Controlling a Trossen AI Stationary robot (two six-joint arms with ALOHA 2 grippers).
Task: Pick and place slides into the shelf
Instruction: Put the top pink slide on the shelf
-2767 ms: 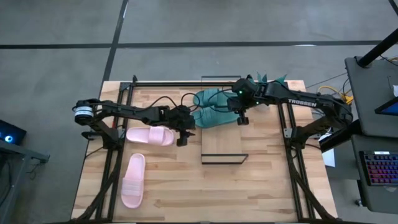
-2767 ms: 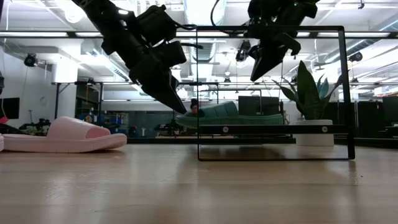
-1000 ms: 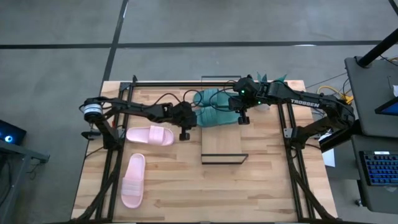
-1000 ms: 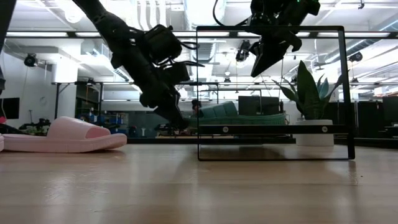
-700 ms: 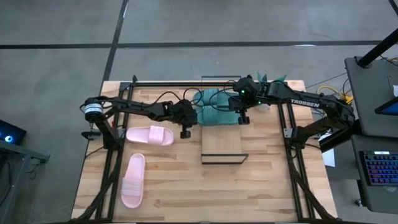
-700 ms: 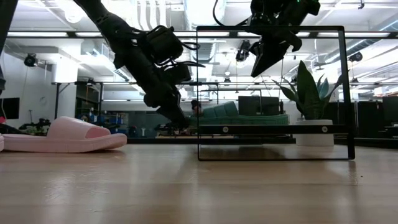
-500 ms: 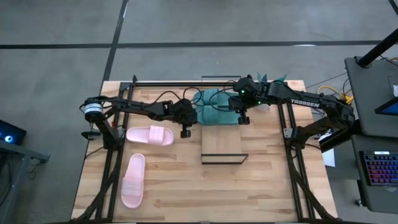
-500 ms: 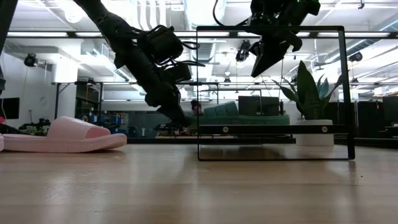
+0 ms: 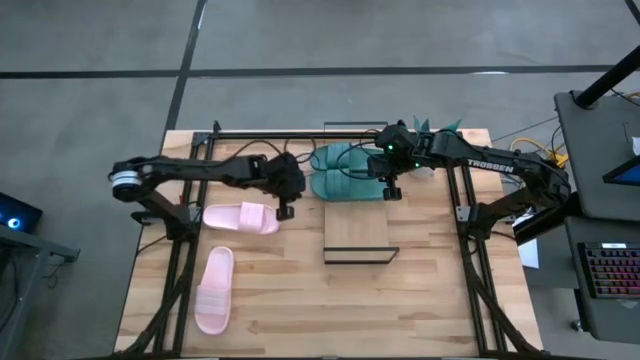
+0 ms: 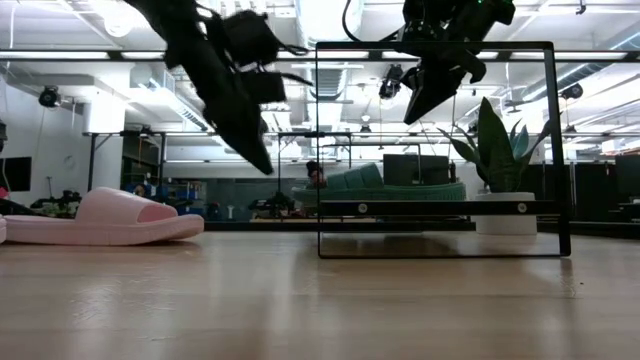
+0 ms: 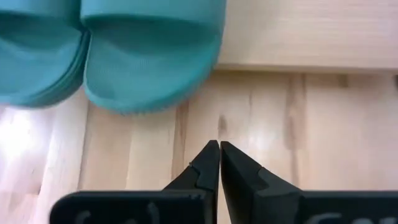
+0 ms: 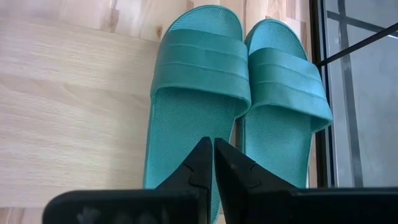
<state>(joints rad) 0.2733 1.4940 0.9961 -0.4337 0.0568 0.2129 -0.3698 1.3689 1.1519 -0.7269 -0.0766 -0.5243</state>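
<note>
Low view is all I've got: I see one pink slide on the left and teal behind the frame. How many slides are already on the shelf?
Observer: Two. The teal slides lie side by side on the far end of the shelf.
Operator: Is there a second pink one?
Observer: Yes. One pink slide lies crosswise left of the shelf; the other pink slide lies nearer the table's front edge.
Operator: Is either gripper holding anything?
Observer: No. The left gripper is shut and empty, between the crosswise pink slide and the teal ones. The right gripper is shut and empty above the teal pair.
</note>
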